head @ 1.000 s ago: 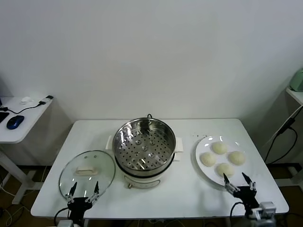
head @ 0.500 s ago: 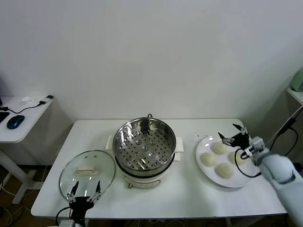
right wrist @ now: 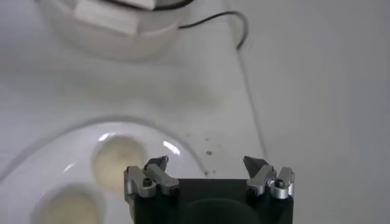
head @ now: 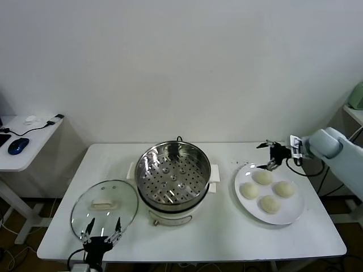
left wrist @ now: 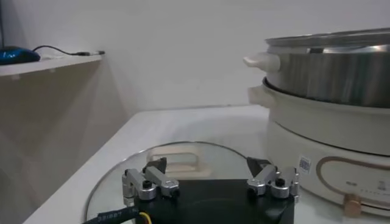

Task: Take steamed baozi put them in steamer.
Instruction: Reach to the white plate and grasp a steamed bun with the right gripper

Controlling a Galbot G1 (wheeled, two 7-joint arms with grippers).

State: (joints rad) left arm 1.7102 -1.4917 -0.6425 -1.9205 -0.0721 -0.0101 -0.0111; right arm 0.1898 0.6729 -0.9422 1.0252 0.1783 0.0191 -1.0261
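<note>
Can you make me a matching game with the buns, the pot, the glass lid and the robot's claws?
Things:
1. steamed baozi
2. steamer
3. glass lid
4. right claw

Places:
A. flat on the table, by the left claw
B. mid-table, nothing inside
C. open, beside the plate's far edge
D. four on the white plate

Pairs: 1-D, 2-B, 3-A, 4-C

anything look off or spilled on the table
Mostly tidy: four baozi sit on the plate, steamer upright, lid flat beside it. Only oddity: a few dark specks on the table by the plate's rim.
</note>
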